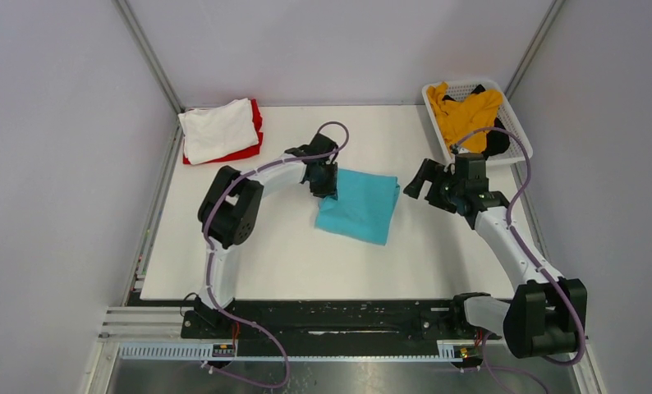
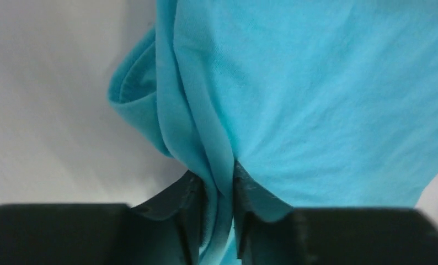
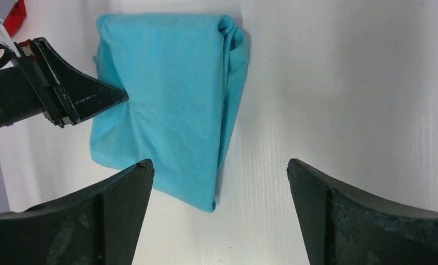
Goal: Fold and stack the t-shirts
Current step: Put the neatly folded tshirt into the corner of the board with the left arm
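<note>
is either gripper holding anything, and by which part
The left gripper pinches the teal shirt by a bunched fold at its edge. The right gripper is open and holds nothing.

The white surface carries a folded teal t-shirt at centre, a red t-shirt beneath a white t-shirt far left, and a mesh basket far right.

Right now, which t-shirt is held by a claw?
The teal t-shirt, mid-table: the left claw pinches its edge. The white t-shirt and red t-shirt lie stacked far left; the mustard t-shirt and black t-shirt sit in the basket.
</note>
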Available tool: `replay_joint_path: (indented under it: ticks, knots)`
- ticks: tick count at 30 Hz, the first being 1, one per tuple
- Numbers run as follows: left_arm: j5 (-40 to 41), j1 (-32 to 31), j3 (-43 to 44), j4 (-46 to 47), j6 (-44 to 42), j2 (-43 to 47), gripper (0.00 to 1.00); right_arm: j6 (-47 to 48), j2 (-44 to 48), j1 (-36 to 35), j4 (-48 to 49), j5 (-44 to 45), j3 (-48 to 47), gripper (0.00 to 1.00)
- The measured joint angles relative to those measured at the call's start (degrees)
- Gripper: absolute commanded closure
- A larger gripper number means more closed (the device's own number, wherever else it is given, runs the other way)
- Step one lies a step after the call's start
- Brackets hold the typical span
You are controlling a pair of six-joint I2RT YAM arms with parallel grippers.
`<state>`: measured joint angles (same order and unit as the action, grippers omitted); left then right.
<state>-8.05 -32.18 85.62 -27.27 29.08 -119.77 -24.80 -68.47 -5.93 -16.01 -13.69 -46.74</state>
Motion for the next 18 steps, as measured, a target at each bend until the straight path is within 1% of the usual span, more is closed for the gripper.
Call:
replay_joint_path:
  ticks: [1, 2, 7, 11, 14, 18]
  knots:
    - [0.76, -0.37, 1.42, -0.74, -0.11, -0.87, 0.93, 0.2, 0.46, 0.11, -0.02, 0.42, 0.2, 0.0]
    - [1.84, -0.85, 2.99, -1.84, -0.26, -1.77, 1.0, 0.42, 0.92, 0.24, -0.02, 0.76, 0.46, 0.01]
    - [9.68, -3.19, 10.01, -7.91, -1.77, -4.83, 1.0, 1.2, 2.54, 0.66, -0.07, 2.4, 1.29, 0.01]
    - [19.69, -3.82, 12.31, -12.09, -4.72, -5.01, 1.0, 1.9, 4.44, 0.74, -0.15, 5.2, 1.86, 0.0]
    - [28.2, -2.75, 14.67, -14.36, -8.28, -5.03, 1.0, 2.12, 5.64, 0.74, -0.24, 6.91, 2.21, 0.01]
    - [38.01, -0.04, 17.09, -12.55, -16.0, -5.03, 1.0, 2.49, 6.38, 0.74, -0.42, 9.09, 2.47, 0.01]
